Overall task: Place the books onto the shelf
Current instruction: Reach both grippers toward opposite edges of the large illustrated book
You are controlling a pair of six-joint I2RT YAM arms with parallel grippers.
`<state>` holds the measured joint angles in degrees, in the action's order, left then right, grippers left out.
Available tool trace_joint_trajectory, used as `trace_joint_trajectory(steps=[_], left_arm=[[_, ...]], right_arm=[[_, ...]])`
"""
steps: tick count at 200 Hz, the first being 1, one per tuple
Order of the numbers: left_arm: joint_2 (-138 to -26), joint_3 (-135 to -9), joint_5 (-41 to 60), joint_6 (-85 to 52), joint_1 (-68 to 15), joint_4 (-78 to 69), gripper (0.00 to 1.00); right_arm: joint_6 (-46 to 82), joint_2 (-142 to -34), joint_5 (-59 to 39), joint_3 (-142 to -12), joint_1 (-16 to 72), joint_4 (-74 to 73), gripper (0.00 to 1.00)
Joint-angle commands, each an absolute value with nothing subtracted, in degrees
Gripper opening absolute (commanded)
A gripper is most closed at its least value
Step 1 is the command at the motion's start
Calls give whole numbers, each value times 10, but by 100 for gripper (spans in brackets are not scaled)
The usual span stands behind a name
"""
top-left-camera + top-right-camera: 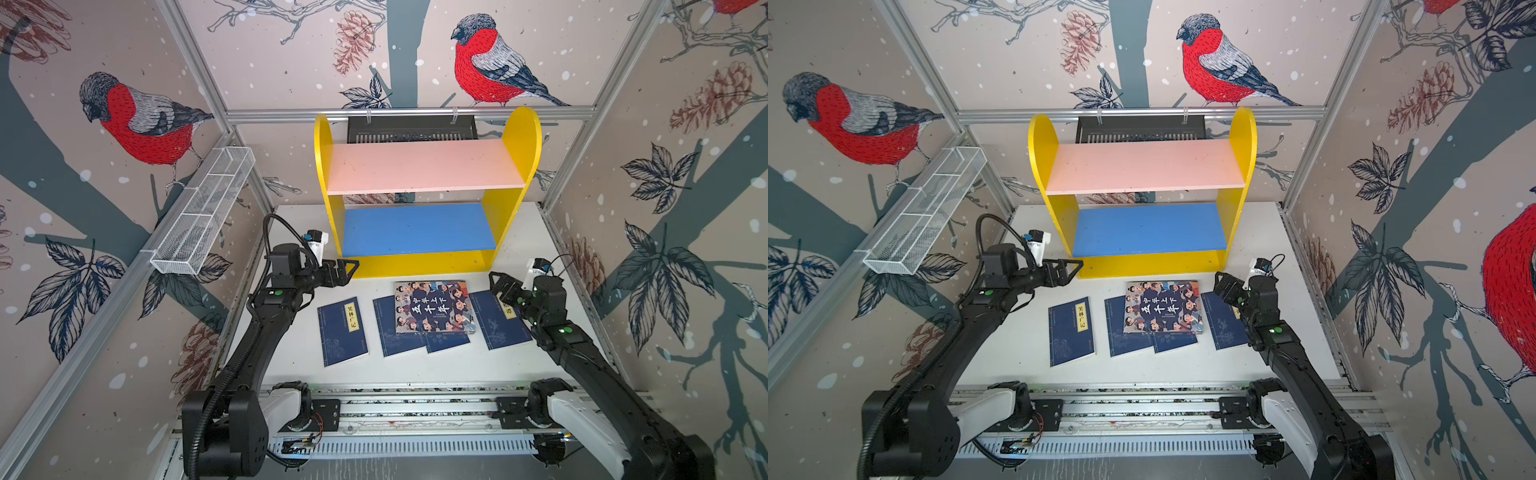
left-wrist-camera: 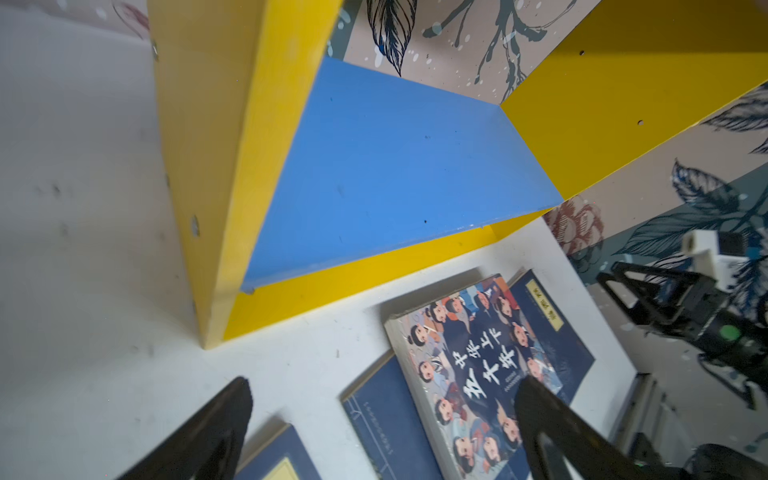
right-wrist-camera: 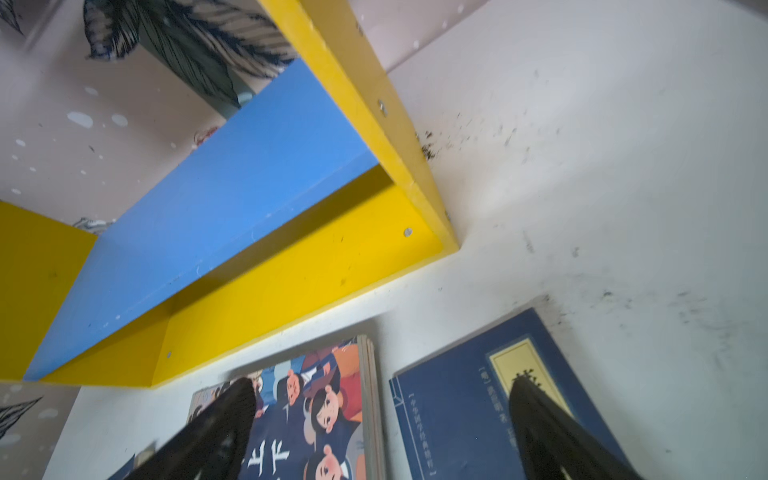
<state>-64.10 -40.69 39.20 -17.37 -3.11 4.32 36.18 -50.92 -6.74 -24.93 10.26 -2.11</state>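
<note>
The shelf (image 1: 324, 166) stands at the back of the white table, with a pink upper board (image 1: 424, 166) and a blue lower board (image 1: 415, 228), both bare. Several books lie flat in front of it. One navy book (image 1: 343, 330) lies alone on the left. The illustrated book (image 1: 434, 307) rests on two navy ones (image 1: 388, 332). Another navy book (image 1: 498, 322) lies to the right, partly under my right arm. My left gripper (image 1: 349, 270) (image 2: 384, 386) hovers open by the shelf's left foot. Above the gap between the illustrated book (image 3: 328, 415) and the right navy book (image 3: 449, 407), my right gripper (image 1: 496, 282) (image 3: 382, 386) is open.
A white wire mesh basket (image 1: 203, 212) hangs on the left wall. A black vented tray (image 1: 411, 129) hangs behind the shelf. The arms' base rail (image 1: 415, 409) runs along the table's front edge. Patterned walls close in three sides.
</note>
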Motion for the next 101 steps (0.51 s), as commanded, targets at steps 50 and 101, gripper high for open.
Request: trace_joint_trajectory(steps=[50,101], left_arm=[[-720,-370,381,-271,-180,-50,97],[-792,-364,388,-253,-230,-85,96]], right_arm=[[337,-660,-177,-287,150,0,88],[335,-703,-206,-281,170,-24,80]])
